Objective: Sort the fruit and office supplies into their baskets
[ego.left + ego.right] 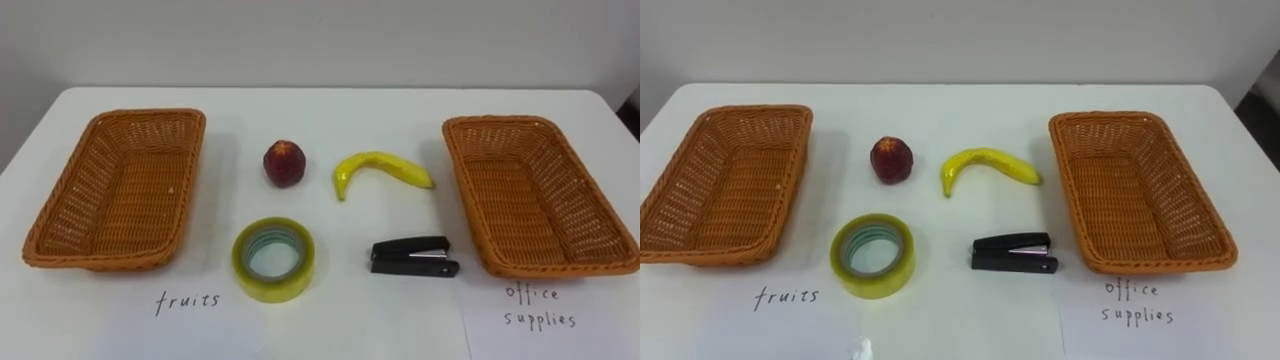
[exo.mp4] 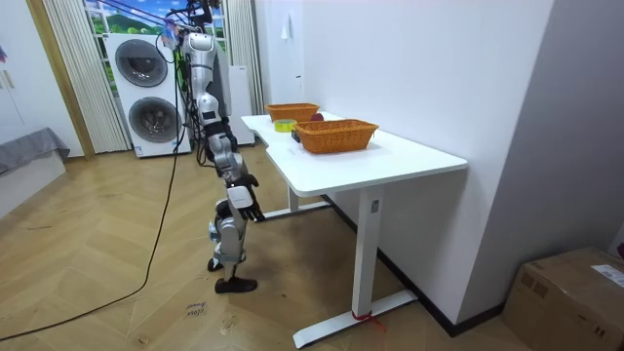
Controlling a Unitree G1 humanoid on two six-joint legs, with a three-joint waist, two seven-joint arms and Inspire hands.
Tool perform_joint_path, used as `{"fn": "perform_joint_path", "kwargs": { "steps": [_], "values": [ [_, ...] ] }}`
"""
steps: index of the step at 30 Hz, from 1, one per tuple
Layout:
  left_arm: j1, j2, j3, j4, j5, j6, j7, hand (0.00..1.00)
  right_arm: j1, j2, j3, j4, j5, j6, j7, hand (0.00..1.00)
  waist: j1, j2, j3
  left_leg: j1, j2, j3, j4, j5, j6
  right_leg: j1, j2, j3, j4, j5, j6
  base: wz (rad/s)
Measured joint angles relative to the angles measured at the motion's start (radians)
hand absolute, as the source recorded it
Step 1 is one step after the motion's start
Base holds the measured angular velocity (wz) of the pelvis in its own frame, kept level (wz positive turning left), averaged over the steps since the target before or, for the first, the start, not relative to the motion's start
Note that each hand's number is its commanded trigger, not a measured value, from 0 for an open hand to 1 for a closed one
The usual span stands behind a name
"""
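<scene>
On the table [image 1: 960,315], the fruits basket's [image 1: 785,190] left rim is fully in view.

Two baskets [image 1: 120,190] [image 1: 530,200] and one each: peach [image 1: 284,163], banana [image 1: 380,168], tape roll [image 1: 274,259], stapler [image 1: 413,255].

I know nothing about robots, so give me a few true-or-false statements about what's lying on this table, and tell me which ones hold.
1. The fruits basket and the office supplies basket both hold nothing. True.
2. The red fruit lies beside the banana, between the two baskets. True.
3. The stapler sits inside the office supplies basket. False: the stapler lies on the table, just outside that basket's near corner.
4. The tape roll lies behind the fruit, at the far edge. False: the tape roll lies on the near side, in front of the red fruit.
</scene>
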Motion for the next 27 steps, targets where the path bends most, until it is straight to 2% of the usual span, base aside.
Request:
{"fn": "perform_joint_path", "kwargs": {
  "steps": [4,6,12,18,22,25,27],
  "values": [
    [0.007,-0.001,0.041,0.006,0.0,0.0,0.002,0.0,0.018,0.0,-0.059,0.014,0.044,0.002,-0.013,0.0,-0.006,-0.005,0.0002,0.002,0.0,0.003,-0.002,0.0,0.0,-0.002,0.0,0.005,0.001,-0.002,-0.001,-0.03],
    [0.016,-0.001,0.071,0.007,0.0,0.002,0.007,0.0,0.025,0.0,-0.097,0.028,0.073,0.011,-0.029,0.0,-0.02,-0.013,-0.0006,0.003,0.001,0.005,-0.001,0.0,0.0,-0.005,0.0,0.008,0.002,-0.005,-0.002,-0.02],
    [0.029,0.001,0.149,0.007,0.003,0.007,0.005,0.0,0.056,-0.002,-0.195,0.031,0.154,0.013,-0.051,0.0,-0.026,-0.029,-0.0005,0.006,0.002,0.022,-0.001,0.0,0.0,-0.01,0.003,0.029,0.004,-0.004,-0.002,-0.08],
    [0.037,0.003,0.152,0.003,0.02,0.007,0.004,0.0,0.05,-0.003,-0.292,0.024,0.168,0.022,-0.082,0.0,-0.052,-0.04,-0.0003,0.007,0.003,0.025,-0.006,0.0,0.0,-0.011,0.008,0.04,0.005,-0.004,-0.002,-0.01],
    [0.043,0.003,0.167,-0.008,0.019,0.006,0.003,0.0,0.056,-0.003,-0.351,-0.014,0.227,0.025,-0.138,0.0,-0.056,-0.045,-0.0001,0.016,0.006,0.035,-0.006,-0.001,-0.002,-0.008,0.01,0.05,0.003,-0.005,-0.003,-0.07],
    [0.061,0.011,0.196,-0.02,0.019,0.006,0.003,0.0,0.073,-0.008,-0.404,-0.148,0.247,0.029,-0.217,0.0,-0.068,-0.046,-0.0008,0.016,0.008,0.05,-0.007,-0.002,-0.003,-0.017,0.012,0.057,0.007,-0.003,-0.005,-0.14],
    [0.063,0.022,0.224,-0.02,0.019,0.003,0.006,0.0,0.063,-0.022,-0.474,-0.199,0.287,0.013,-0.284,0.0,-0.086,-0.051,-0.0007,0.015,0.008,0.051,-0.008,-0.002,-0.003,-0.019,0.011,0.056,0.009,-0.003,-0.006,0.0]
  ]
}}
